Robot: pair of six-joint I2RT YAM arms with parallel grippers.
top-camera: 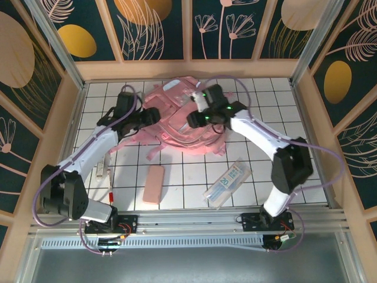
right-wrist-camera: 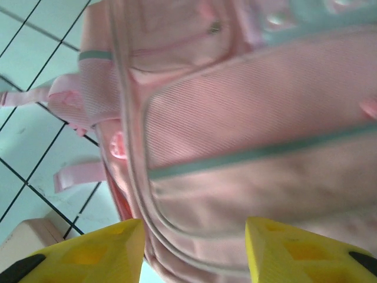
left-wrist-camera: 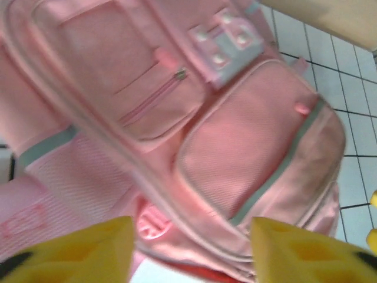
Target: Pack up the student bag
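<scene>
A white tiled worktop (top-camera: 194,183) with dark grid lines sits inside a pale wooden frame (top-camera: 188,69). Dark teal wall panels (top-camera: 147,29) carry gold discs and pale leaf drawings. A metal rail (top-camera: 188,221) lines the near edge.

The overhead view is bright and evenly lit, sharp across the white table (top-camera: 194,177), with soft short shadows beneath the arms (top-camera: 94,141). Both wrist views are blurry and washed pale on the pink bag (left-wrist-camera: 235,159); the yellow fingertips (left-wrist-camera: 88,253) are out of focus.
</scene>
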